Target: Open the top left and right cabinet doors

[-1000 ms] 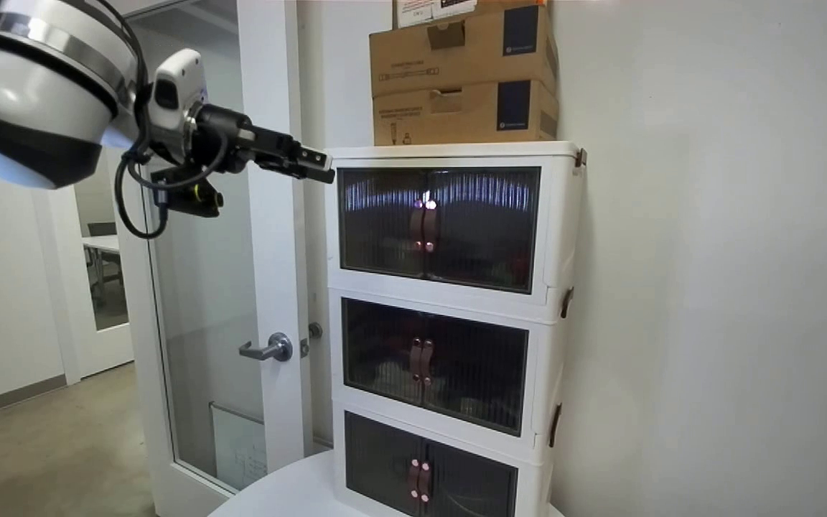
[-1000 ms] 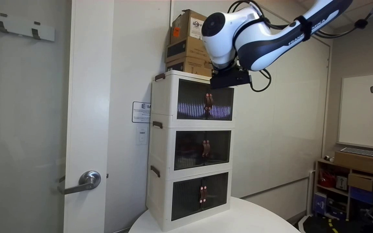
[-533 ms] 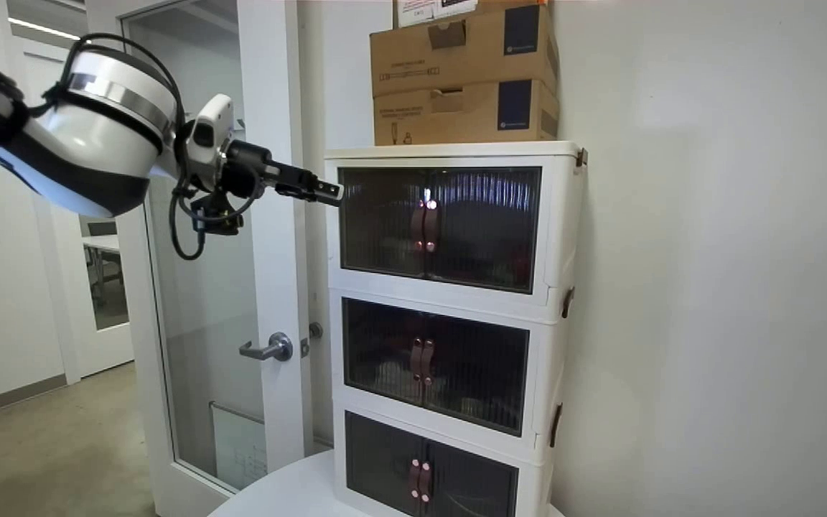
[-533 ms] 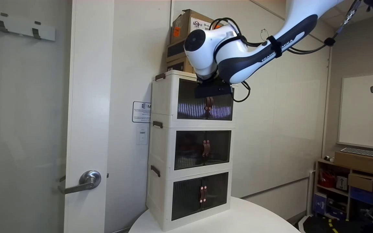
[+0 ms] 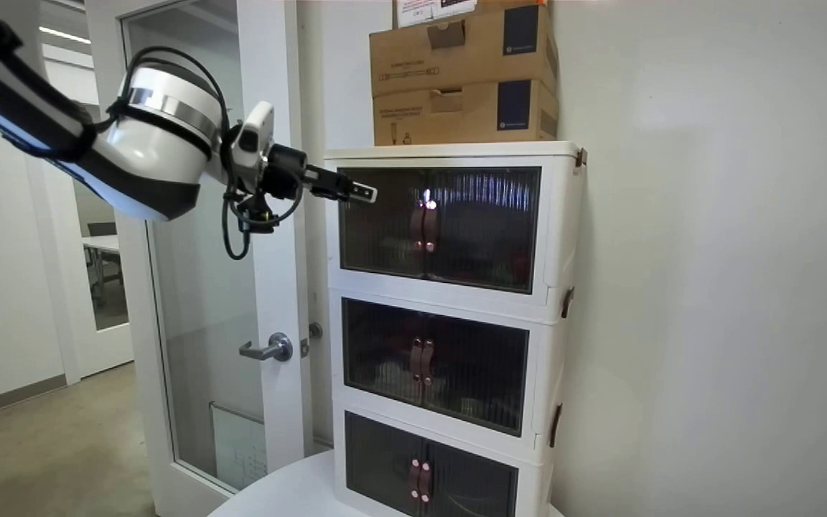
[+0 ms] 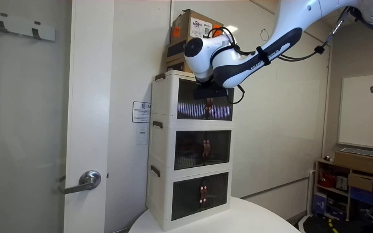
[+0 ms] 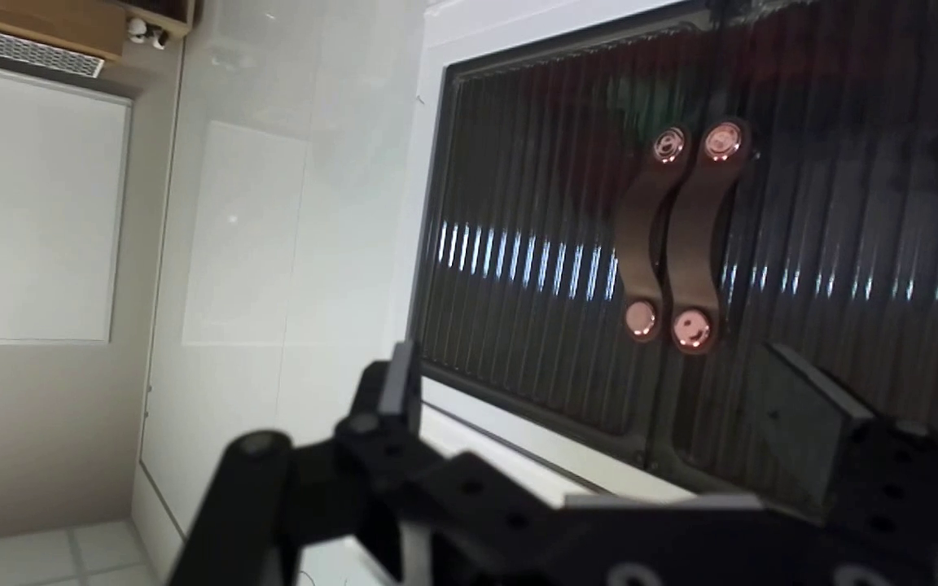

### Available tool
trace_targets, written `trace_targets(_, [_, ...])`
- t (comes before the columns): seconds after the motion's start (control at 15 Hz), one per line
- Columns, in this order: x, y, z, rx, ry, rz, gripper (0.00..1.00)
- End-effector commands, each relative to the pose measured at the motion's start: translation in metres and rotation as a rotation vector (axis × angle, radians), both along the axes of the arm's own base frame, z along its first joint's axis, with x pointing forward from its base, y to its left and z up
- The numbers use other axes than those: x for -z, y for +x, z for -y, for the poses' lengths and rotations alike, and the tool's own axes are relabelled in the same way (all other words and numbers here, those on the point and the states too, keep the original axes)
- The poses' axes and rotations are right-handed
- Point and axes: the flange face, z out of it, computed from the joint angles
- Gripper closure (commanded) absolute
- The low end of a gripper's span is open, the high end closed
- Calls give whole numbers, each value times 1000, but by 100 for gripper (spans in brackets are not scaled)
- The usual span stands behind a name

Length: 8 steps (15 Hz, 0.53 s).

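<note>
The gripper [image 7: 593, 362] is spread wide, holding nothing; in the wrist view both handles [image 7: 693, 236] lie between two and three o'clock. In an exterior view its tip overlaps the top left door [image 5: 379, 238], the top right door [image 5: 485, 238] between three and four o'clock, both closed. Boxes [image 5: 417, 72] crown the cabinet [image 5: 561, 230] at twelve.

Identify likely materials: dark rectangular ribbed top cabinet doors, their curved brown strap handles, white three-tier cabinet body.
Dark ribbed top cabinet doors: tinted plastic or glass; glossy, reflections broken into streaks.
Curved brown strap handles: possibly leather or imitation, matte, bowed like bands; coppery round studs look metal, from sharp highlights.
White three-tier cabinet body: probably moulded plastic, satin, given soft sheen and rounded corners.
</note>
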Motion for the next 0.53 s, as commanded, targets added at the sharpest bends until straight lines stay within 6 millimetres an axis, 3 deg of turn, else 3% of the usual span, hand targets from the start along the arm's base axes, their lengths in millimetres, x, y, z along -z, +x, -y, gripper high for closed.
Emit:
trace_targets(0.0, [6,20,0,9,-6,-26,0])
trace_targets(0.47, [17,36,12,65,-23,-37,0])
